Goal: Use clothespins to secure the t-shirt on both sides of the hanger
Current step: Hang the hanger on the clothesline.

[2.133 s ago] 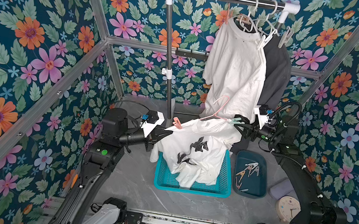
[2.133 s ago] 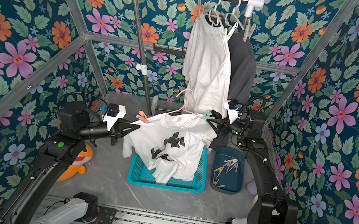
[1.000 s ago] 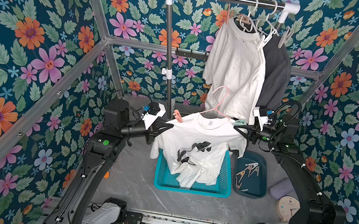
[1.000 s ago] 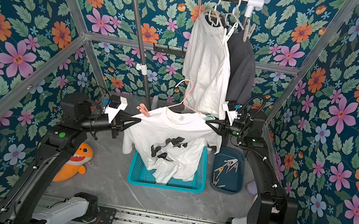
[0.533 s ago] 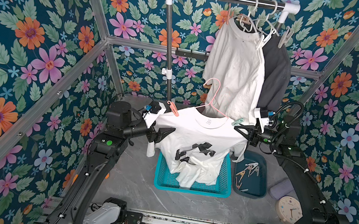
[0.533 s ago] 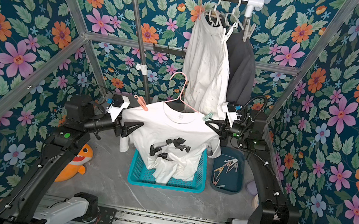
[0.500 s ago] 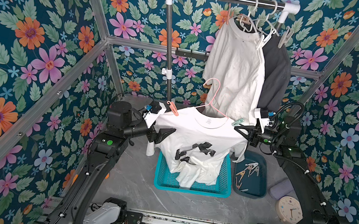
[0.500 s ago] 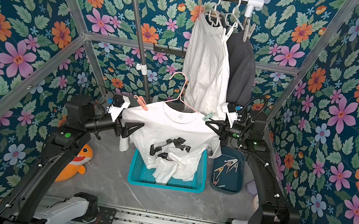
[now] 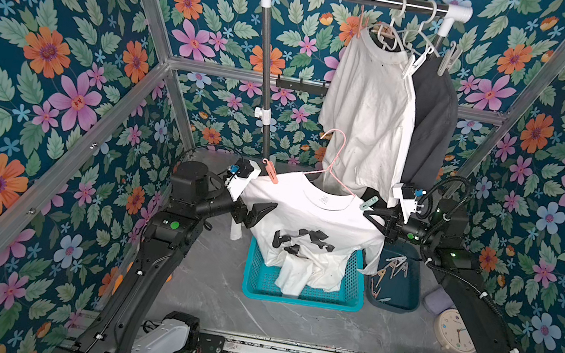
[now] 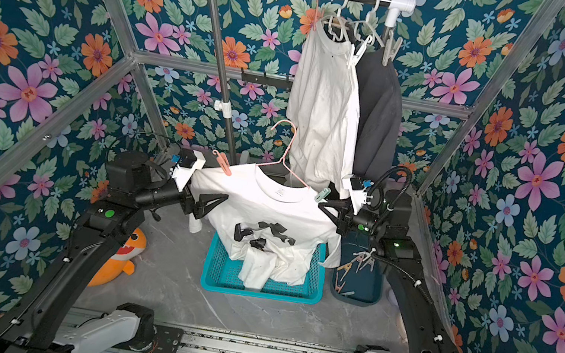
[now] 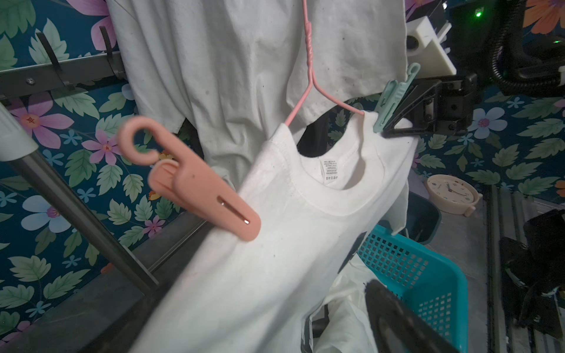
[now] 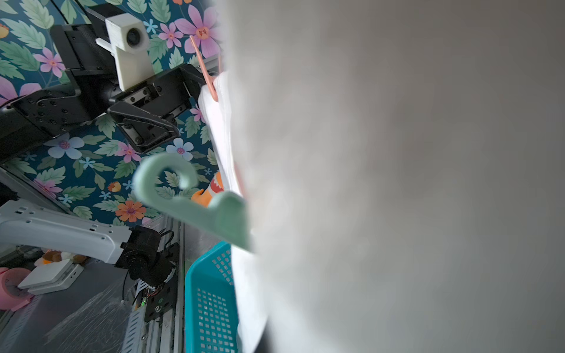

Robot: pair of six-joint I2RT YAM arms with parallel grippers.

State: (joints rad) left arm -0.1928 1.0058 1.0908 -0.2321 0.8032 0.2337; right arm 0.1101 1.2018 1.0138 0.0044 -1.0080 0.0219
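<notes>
Left wrist: clothespin (image 11: 394, 97) beside R hand (image 11: 385, 133)

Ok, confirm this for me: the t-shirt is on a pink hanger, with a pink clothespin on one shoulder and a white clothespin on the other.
Wrong in one point: the second clothespin is mint green, not white, as the left wrist view shows. The rest stands: the t-shirt is on a pink hanger, with a pink clothespin on the other shoulder.
</notes>
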